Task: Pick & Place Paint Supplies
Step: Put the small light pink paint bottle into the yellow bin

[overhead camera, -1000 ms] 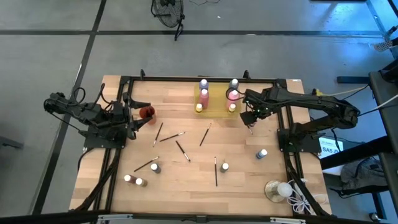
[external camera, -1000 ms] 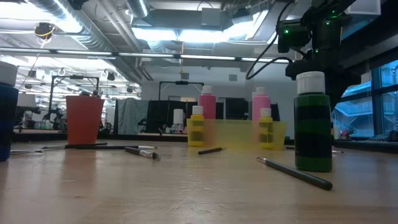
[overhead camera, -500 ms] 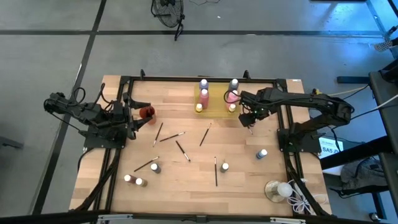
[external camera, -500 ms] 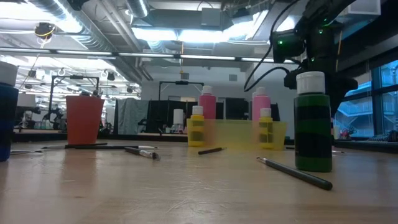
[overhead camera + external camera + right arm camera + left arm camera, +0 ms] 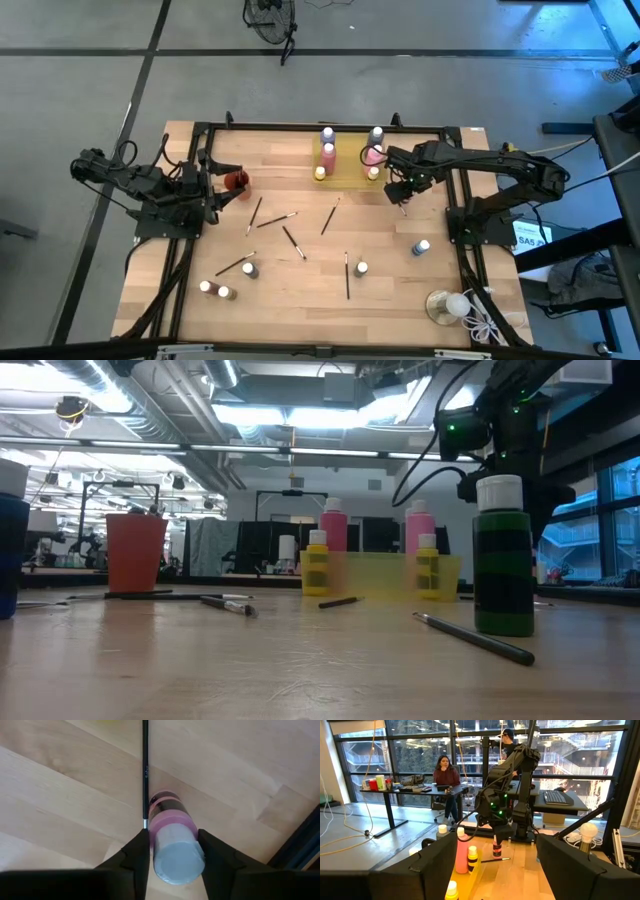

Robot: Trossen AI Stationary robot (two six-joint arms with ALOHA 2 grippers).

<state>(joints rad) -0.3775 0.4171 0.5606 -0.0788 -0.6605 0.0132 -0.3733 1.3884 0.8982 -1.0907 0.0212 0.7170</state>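
A small pink-banded bottle (image 5: pixel 169 815) with a pale cap stands on the wood next to a thin dark paintbrush (image 5: pixel 145 770), right of the yellow tray (image 5: pixel 346 170). My right gripper (image 5: pixel 403 192) points down over it, shut on its cap. The tray holds pink and yellow bottles (image 5: pixel 333 538). Several brushes (image 5: pixel 292 241) and capped bottles (image 5: pixel 361 268) lie loose across the table. My left gripper (image 5: pixel 495 880) waits open, level, at the left edge beside a red cup (image 5: pixel 236 180). My right gripper pinches the bottle's pale cap (image 5: pixel 176 857) between its two fingers (image 5: pixel 137 852), one on each side. The fingers come from above, pointing down. The bottle stands upright below them (image 5: pixel 496 849), its base down at the tabletop next to the brush.
A green bottle (image 5: pixel 503 555) stands close to the low camera with a brush (image 5: pixel 475 638) lying at its foot. A white-capped blue bottle (image 5: pixel 421 246) and a clear dish with white ball and cord (image 5: pixel 447 305) sit at the near right. People are at desks beyond the table (image 5: pixel 447 775).
My right arm has dipped a little toward the table over the small bottle, then held still. Nothing on the table has shifted.
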